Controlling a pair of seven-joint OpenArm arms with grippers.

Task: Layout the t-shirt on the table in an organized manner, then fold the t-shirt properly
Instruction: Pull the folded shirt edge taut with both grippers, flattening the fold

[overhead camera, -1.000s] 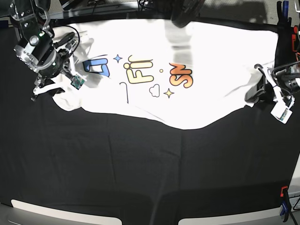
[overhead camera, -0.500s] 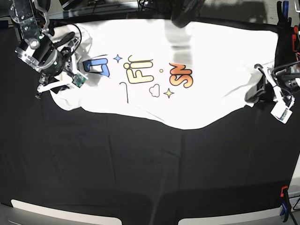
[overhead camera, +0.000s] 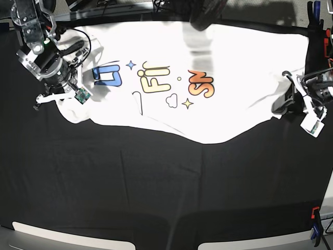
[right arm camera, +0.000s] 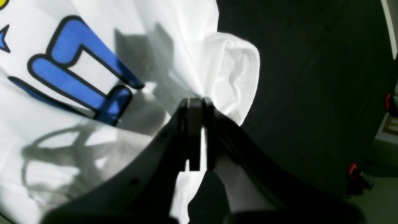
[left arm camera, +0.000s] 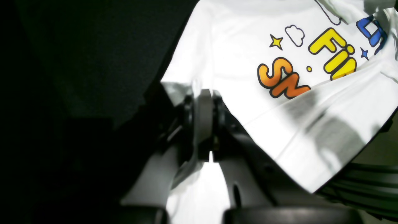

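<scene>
Base view: the t-shirt (overhead camera: 223,78) lies print-up across the far half of the table (overhead camera: 156,192), spread from 9 to 3 o'clock, near hem sagging toward 6. Right gripper (overhead camera: 73,86) at 10 o'clock, jaws closed, pinching a bunched edge of the shirt. Left gripper (overhead camera: 291,96) at 3 o'clock, jaws closed on the opposite edge; wrist view confirms cloth clamped. Fabric looks thin, light, limp, so it will likely crease and drape, not hold shape. Best held at corners or hems, pulled taut between both arms. Not slippery, not fragile.
</scene>
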